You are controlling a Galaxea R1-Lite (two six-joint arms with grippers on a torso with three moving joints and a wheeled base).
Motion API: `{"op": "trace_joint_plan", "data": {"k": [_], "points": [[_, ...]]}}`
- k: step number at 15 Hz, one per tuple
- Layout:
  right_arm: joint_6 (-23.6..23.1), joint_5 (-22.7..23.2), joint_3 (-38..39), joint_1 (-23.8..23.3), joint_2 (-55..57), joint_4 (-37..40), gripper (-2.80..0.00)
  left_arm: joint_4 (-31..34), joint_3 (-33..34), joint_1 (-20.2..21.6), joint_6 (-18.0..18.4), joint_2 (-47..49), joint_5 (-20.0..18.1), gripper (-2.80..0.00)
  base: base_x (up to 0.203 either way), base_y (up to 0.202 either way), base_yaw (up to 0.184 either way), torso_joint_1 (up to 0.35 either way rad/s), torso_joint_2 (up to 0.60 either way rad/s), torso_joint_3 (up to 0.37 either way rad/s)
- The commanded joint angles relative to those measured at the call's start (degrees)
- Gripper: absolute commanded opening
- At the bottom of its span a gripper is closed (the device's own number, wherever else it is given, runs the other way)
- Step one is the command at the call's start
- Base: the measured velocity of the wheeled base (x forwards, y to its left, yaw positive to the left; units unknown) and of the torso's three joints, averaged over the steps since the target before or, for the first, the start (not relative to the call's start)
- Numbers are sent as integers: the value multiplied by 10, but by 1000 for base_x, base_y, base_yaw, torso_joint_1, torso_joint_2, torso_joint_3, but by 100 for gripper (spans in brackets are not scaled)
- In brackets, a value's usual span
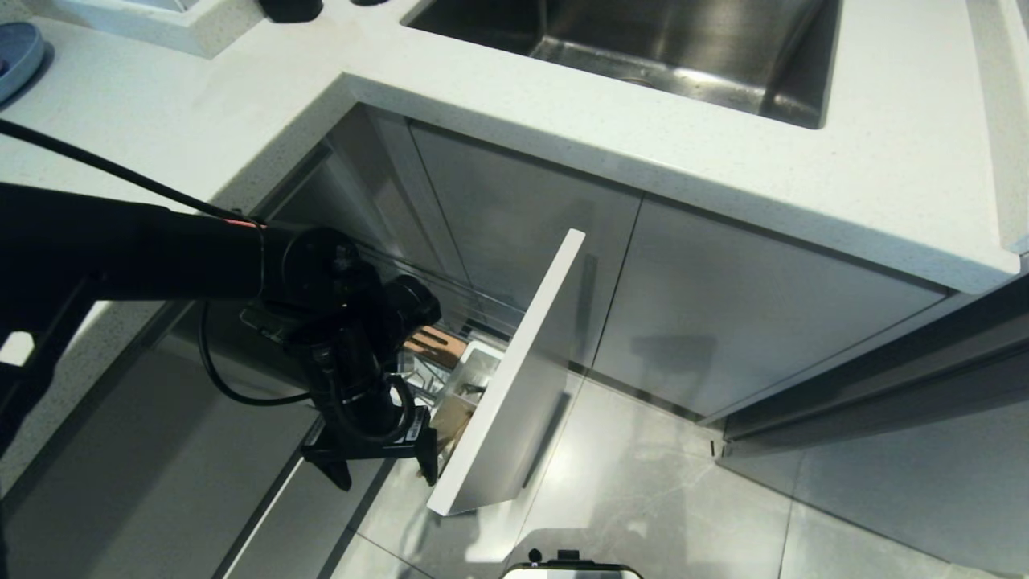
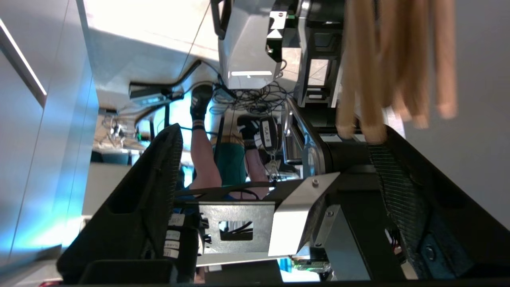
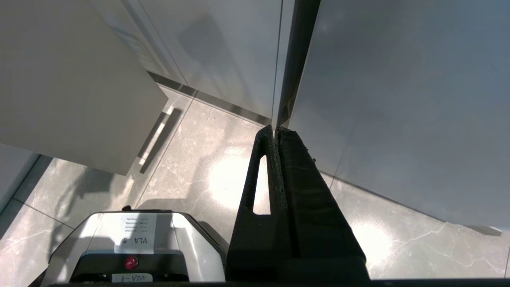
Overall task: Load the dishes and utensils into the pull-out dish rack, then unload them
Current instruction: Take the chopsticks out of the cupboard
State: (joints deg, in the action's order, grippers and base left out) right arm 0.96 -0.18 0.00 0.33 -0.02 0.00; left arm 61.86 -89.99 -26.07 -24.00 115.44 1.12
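While the left pincer hangs spread wide and empty beside the pull-out dish rack, the chopsticks appear to stand on end in the rack, just beyond one finger; right pincer closed, farther off.

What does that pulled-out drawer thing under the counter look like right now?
The pull-out dish rack stands pulled out from the grey cabinets below the white counter. Its pale flat front panel tilts across the head view, edge-on. Behind it show chrome wires, a tan slotted wooden strip and a white utensil cup. The black left gripper hangs just beside it, open.
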Motion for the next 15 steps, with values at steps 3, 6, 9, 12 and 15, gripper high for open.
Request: {"op": "trace_joint_plan", "data": {"k": [3,6,9,12,15], "points": [[0,0,1,0,0,-1,-280,3,-10,10,-2,40,1,0,0,0,0,0,0,0],[0,0,1,0,0,0,-280,2,-16,19,-1,57,1,0,0,0,0,0,0,0],[0,0,1,0,0,0,-280,1,-27,33,0,70,2,0,0,0,0,0,0,0],[0,0,1,0,0,-1,-280,3,-35,40,8,73,2,0,0,0,0,0,0,0],[0,0,1,0,0,0,-280,4,-37,39,8,81,0,0,0,0,0,0,0,0]]}}
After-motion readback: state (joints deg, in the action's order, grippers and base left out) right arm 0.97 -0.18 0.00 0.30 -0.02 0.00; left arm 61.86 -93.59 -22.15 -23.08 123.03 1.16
